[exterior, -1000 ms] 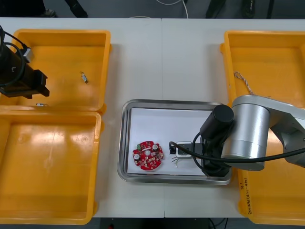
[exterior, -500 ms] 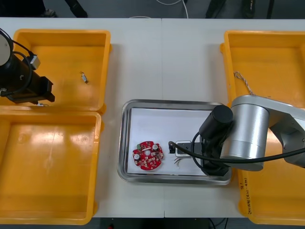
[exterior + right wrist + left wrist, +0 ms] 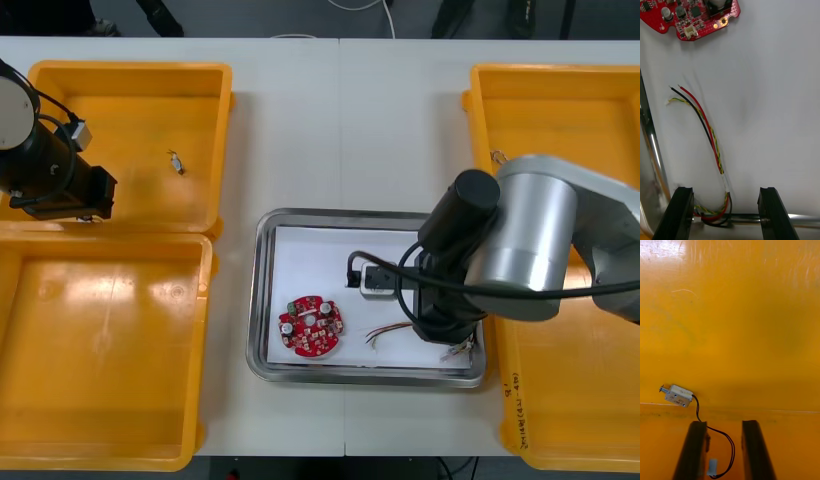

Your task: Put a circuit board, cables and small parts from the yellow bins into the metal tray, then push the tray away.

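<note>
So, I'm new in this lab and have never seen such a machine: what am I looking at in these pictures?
It is a two-armed robot sorting parts on a table. The wide picture looks down from above the arms; the two tall ones come from cameras on its wrists. Yellow bins stand at both sides, a metal tray between them. In the tray lie a round red circuit board and a red, yellow and black cable. The right tool hangs open over that cable, holding nothing. The left tool hangs open over the far left bin, above the black wire of a small metal part.
</note>
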`<action>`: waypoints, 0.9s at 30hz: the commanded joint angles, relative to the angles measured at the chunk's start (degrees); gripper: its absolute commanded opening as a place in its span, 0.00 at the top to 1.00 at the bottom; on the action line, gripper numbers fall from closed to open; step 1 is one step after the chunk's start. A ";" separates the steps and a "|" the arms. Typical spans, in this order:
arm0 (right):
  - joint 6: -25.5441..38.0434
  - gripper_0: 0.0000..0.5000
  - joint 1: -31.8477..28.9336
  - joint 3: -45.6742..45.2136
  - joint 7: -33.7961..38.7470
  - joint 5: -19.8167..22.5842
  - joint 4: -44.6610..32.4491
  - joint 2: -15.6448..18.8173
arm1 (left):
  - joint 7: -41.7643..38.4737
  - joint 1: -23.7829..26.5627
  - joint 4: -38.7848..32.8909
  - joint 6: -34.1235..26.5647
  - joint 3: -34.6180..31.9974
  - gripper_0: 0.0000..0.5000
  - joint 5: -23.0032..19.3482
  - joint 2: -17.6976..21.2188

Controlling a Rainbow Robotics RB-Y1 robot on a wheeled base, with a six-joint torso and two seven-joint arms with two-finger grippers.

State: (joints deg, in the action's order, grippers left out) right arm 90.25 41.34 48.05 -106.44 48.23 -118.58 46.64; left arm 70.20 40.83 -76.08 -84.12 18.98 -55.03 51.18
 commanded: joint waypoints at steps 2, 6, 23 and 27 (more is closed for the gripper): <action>6.26 0.00 5.41 -7.71 2.46 4.24 -1.66 -2.61 | 4.07 -0.84 -1.70 0.62 0.44 1.00 0.10 -0.56; 11.53 0.00 5.76 -14.21 3.52 5.91 -1.66 -4.63 | 3.98 -0.84 -1.70 0.62 0.44 1.00 -0.17 -0.56; 19.75 0.00 6.91 -37.42 16.79 3.98 5.99 -8.93 | 5.21 1.18 -4.34 0.18 -4.04 1.00 0.45 -0.56; 19.75 0.00 6.91 -39.35 16.61 3.71 8.54 -7.97 | 5.83 2.41 -4.34 0.27 -4.57 1.00 1.15 -0.56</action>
State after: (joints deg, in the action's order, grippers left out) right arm 109.74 45.71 11.43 -90.56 52.57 -111.12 37.46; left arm 70.22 40.92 -79.07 -83.86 16.16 -54.89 51.14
